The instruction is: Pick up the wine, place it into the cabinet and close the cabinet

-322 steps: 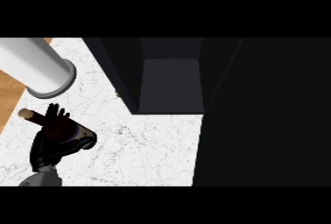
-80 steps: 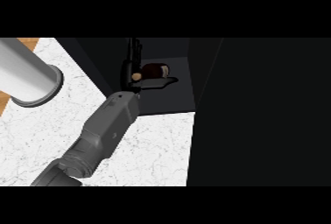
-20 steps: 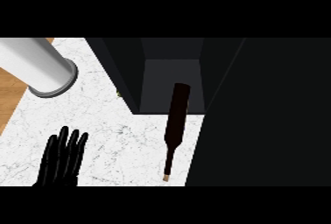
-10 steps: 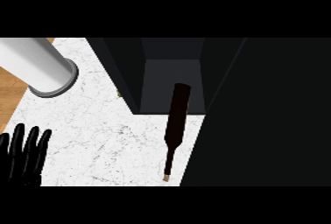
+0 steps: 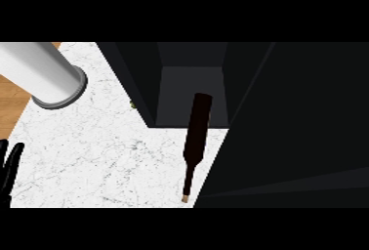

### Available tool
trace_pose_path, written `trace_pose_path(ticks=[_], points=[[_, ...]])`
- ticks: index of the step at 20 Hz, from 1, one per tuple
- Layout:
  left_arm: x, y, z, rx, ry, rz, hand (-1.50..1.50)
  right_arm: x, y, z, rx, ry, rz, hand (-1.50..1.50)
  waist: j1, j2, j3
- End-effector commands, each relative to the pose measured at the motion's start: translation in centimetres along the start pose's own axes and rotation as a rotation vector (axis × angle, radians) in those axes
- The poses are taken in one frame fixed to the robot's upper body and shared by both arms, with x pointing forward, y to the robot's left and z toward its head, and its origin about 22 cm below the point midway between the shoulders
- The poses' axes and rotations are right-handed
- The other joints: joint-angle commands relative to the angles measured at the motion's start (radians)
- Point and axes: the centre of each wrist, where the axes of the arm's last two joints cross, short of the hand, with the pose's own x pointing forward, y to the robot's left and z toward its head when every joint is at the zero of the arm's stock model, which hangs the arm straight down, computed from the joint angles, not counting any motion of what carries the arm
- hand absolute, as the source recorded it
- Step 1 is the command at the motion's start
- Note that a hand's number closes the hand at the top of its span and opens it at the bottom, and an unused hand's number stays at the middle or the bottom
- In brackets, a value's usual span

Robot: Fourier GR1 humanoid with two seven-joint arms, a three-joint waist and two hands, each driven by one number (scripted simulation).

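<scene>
The wine bottle (image 5: 195,137) is dark and slim. It lies on its side, base just inside the open cabinet (image 5: 189,93) and neck stretched out over the white marble counter (image 5: 108,156), mouth toward me. No hand touches it. Only straight fingers of my left hand (image 5: 9,166) show at the view's left edge, far from the bottle. My right hand is out of view. The cabinet's dark door (image 5: 302,122) fills the right side.
A large white cylinder with a grey rim (image 5: 47,80) stands at the counter's far left. A strip of wooden floor (image 5: 10,105) shows beyond the counter's left edge.
My left hand has slid further left, now almost out of the picture. The bottle has stayed lying in the same place.
</scene>
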Motion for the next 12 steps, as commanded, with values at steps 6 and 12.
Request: trace_pose_path(ticks=[6, 12], points=[[2.2, 2.4, -1.5, -0.020, 0.015, 0.009, -1.50, 0.4, 4.4, -1.0, 0.079, -0.109, -0.002, 1.50, 0.002, -0.003, -0.001], [2.2, 3.3, -1.6, -0.035, 0.021, 0.024, -1.50, 0.1, 5.8, -3.3, 0.046, -0.141, 0.065, 1.50, 0.012, -0.001, -0.002]])
